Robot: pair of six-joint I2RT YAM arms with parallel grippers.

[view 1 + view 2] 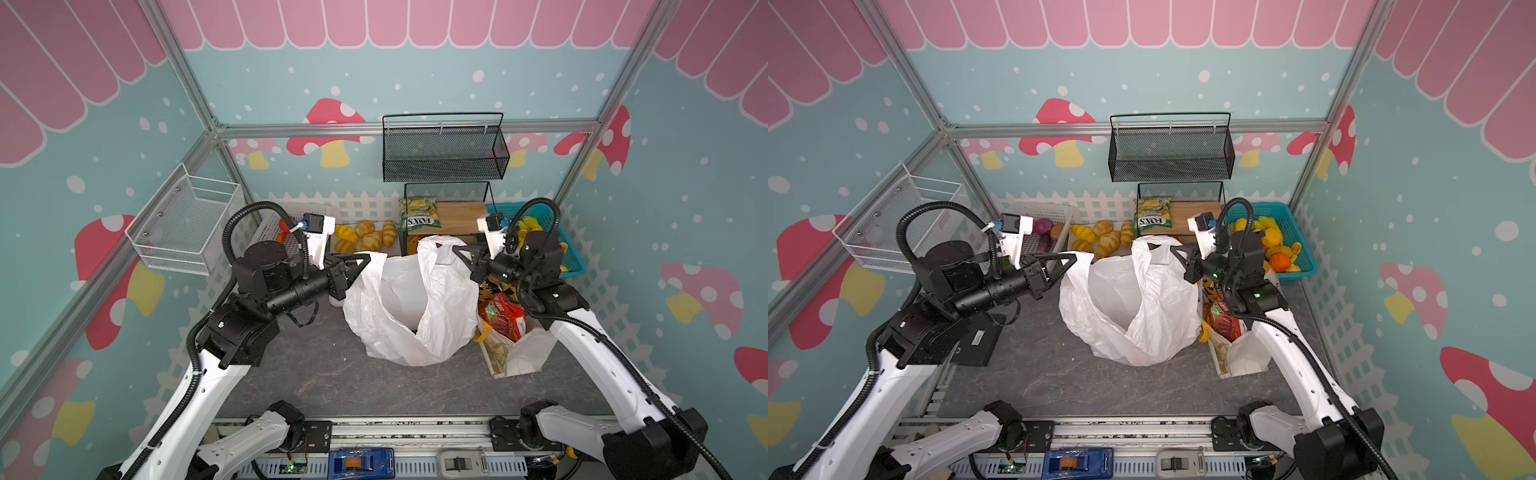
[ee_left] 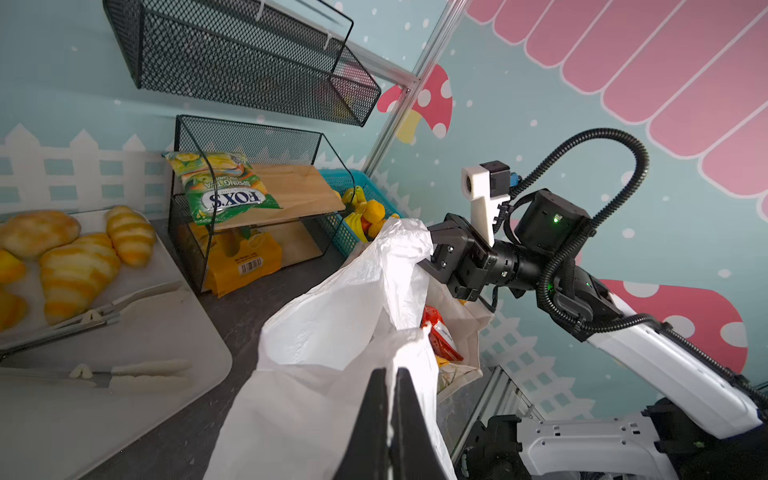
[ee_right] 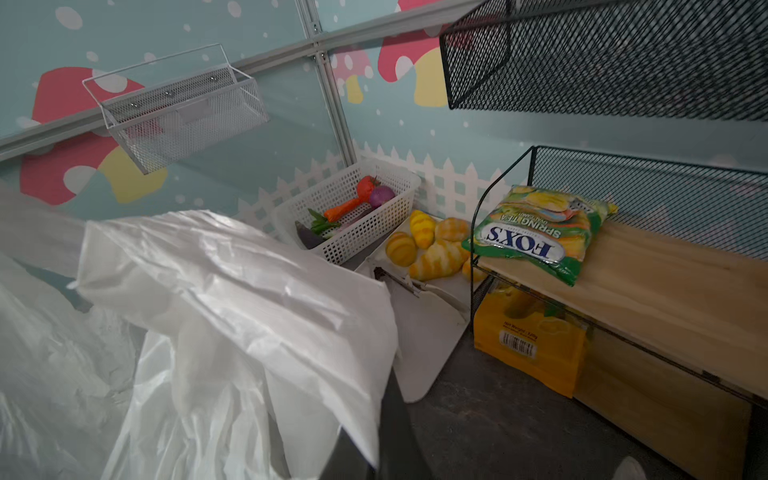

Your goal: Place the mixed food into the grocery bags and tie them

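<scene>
L hand (image 1: pixel 366 259) and R hand (image 1: pixel 456 251) are each pinching plastic bag (image 1: pixel 399 307) rim, mid-worktop (image 1: pixel 311 374), mouth gaping. Snack packets (image 1: pixel 503 318) are sitting in tote (image 1: pixel 528 351); toy veg (image 3: pixel 343 209) is waiting in basket (image 3: pixel 374 235). Nothing tied.

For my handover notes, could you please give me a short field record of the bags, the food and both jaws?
white plastic bag: on the table, mouth open
left jaws: shut on its left rim
right jaws: shut on its right rim
tote: beside the bag, red snack packet inside
toy vegetables: in the white basket
</scene>
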